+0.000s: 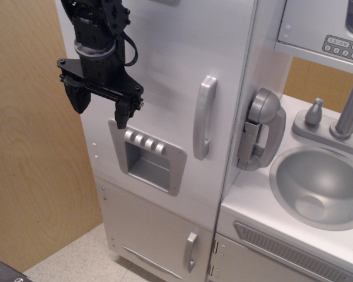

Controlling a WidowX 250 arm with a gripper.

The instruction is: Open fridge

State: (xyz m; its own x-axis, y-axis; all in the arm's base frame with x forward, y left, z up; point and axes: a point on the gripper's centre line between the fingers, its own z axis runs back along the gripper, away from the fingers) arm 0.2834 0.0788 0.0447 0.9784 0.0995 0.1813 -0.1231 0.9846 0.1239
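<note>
The tall white fridge (165, 64) fills the middle of the view. Its large door is closed. A vertical silver handle (204, 117) sits at the door's right side. A grey recessed dispenser panel (148, 156) with a row of buttons sits low on the door. My black gripper (100, 109) hangs in front of the door's upper left part, just above and left of the dispenser panel, well left of the handle. Its two fingers point down and stand apart, empty.
A small lower door with a short silver handle (191, 251) is under the large door. A grey toy phone (260, 130) hangs to the right. A sink (320, 185) with a faucet and a microwave keypad (343, 47) are at the right. A wooden wall (29, 147) is at the left.
</note>
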